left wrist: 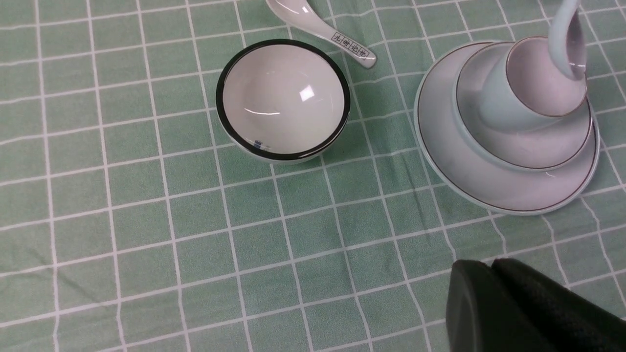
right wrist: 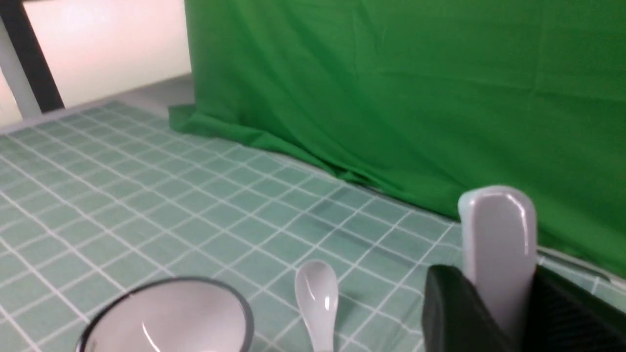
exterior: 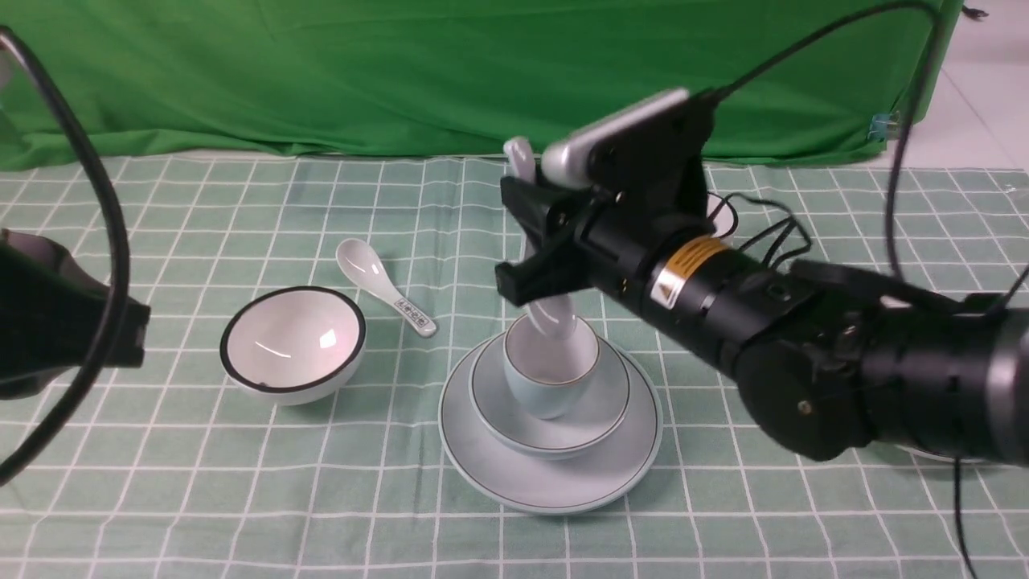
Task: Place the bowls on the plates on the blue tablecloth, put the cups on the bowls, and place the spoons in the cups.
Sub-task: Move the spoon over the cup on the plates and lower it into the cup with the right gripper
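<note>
Grips the plain spoon [exterior: 551, 320] by its handle in the right claw [exterior: 539, 241], scoop hanging at the mouth of the pale blue cup [exterior: 551, 382], tilted in the pale blue bowl [exterior: 500, 406] on the pale blue plate [exterior: 547, 486]. Holds the left claw [left wrist: 490, 266] shut and empty, well left of that cup. Likely handles light, stiff, glossy-slick and chippable; calls for a flat-handle pinch and gentle lowering.

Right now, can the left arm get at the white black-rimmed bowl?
Probably yes. The left gripper is shut and empty, only bare tablecloth lies between it and the white bowl, and the right gripper is over the blue cup. It must open first.
</note>
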